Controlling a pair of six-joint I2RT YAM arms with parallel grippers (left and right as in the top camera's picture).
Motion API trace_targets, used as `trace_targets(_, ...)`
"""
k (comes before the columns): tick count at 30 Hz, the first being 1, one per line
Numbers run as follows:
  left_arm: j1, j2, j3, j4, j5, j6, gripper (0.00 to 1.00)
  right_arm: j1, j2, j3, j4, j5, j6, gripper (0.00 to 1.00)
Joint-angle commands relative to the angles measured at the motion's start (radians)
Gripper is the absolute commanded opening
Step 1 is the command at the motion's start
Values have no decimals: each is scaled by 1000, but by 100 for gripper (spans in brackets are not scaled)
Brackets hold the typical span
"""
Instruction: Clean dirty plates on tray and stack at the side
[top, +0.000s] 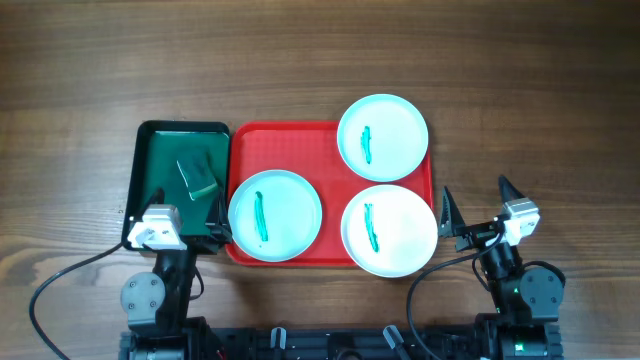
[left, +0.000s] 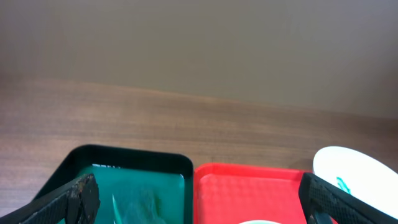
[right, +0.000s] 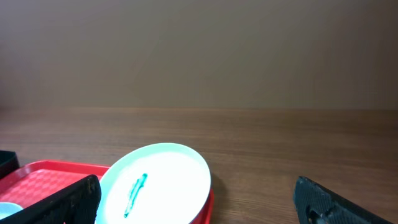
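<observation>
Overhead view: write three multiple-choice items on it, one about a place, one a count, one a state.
1. On which side of the red tray does the dark green tray lie? A. left arm's B. right arm's C. far side
2. How many plates sit on the red tray? A. two B. three C. four
3. The left end effector and right end effector are: A. open, empty B. shut C. gripping plates

1 A: it lies before the left arm.
2 B: three white rounds show.
3 A: fingers spread, nothing between.
</observation>
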Motion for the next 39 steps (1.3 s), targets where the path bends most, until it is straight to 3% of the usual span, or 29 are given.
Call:
trace_targets(1, 3, -5, 61, -39, -10, -23, 100, 4, -5, 26, 6, -39, 7, 100)
trace_targets(11, 3, 47, 301, -275, -10, -45, 100, 4, 58, 166, -45, -127, 8, 100)
trace_targets(14, 3, 146, 426, -371, -11, -45, 100, 4, 180, 282, -100, -150, 6, 100)
trace_targets(18, 3, 363, 623, -488, -10, -103, 100, 4, 475, 514, -200, -257, 3, 100)
trace_targets(26, 2, 779, 969, -823, -1, -153, 100, 4, 918, 927, -588, -442, -23, 100)
trace_targets(29, 2, 874, 969, -823, 21, -153, 100, 4, 1087, 971, -592, -580, -23, 100)
trace_targets(32, 3, 922, 969, -818, 70, -153, 100, 4, 1171, 970, -587, -591, 180, 100)
trace_targets(34, 3, 949, 969, -811, 70, -153, 100, 10, 1210, 970, -576, -637, 146, 99)
trace_targets(36, 2, 982, 969, -818, 92, -153, 100, 53, 1229, 970, -578, -592, 150, 100)
trace_targets(39, 3, 1033, 969, -820, 121, -156, 100, 211, 1233, 985, -625, -361, 192, 100)
